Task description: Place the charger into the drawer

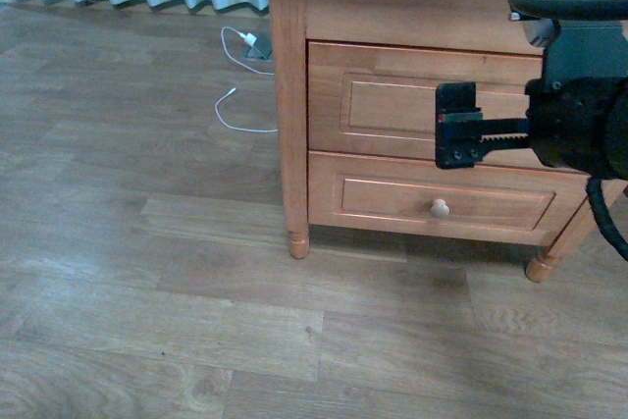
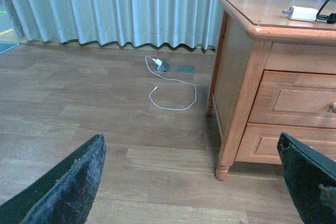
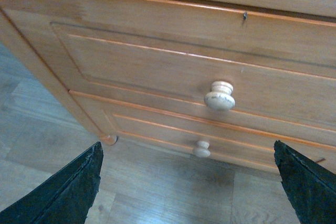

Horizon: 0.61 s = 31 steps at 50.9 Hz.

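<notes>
The charger [image 2: 303, 13], a small white adapter with a black cable, lies on top of the nightstand in the left wrist view; only its start shows at the frame's edge. The drawer [image 1: 392, 95], the taller upper one, is shut. Its pale knob [image 3: 220, 95] shows in the right wrist view, and the drawer also shows in the left wrist view [image 2: 294, 100]. My right gripper [image 1: 459, 127] is open and empty, close in front of the drawer's front; in its own view [image 3: 191, 192] the knob lies between and beyond the fingertips. My left gripper [image 2: 191, 187] is open and empty, high over the floor, away from the nightstand.
The shallower lower drawer [image 1: 442, 198] with its own knob [image 1: 439, 208] is shut. A white charger with a thin white cable [image 2: 157, 64] lies on the wooden floor by the curtain [image 2: 131, 3]. The nightstand's front leg [image 1: 294, 233] stands on the floor.
</notes>
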### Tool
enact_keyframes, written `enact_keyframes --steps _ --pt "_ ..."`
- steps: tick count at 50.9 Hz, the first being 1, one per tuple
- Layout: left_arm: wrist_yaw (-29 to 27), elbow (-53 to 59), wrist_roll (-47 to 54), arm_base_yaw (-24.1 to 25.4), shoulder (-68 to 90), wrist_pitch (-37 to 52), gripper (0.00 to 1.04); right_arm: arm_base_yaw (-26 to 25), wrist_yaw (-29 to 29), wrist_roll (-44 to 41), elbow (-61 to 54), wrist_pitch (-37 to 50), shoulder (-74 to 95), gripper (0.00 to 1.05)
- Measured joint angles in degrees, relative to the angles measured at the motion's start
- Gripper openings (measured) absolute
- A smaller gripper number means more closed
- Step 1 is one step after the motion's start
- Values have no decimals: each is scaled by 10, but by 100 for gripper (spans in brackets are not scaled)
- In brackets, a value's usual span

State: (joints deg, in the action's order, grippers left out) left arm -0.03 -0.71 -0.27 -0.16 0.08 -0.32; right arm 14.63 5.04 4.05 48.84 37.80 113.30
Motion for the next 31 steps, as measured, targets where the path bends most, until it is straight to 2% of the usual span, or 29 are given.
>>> enact_keyframes --steps 16,31 --pt "0 0 0 0 0 0 99 -22 28 19 117 13 127 97" --pt "0 0 0 0 0 0 99 -22 32 27 148 16 153 97"
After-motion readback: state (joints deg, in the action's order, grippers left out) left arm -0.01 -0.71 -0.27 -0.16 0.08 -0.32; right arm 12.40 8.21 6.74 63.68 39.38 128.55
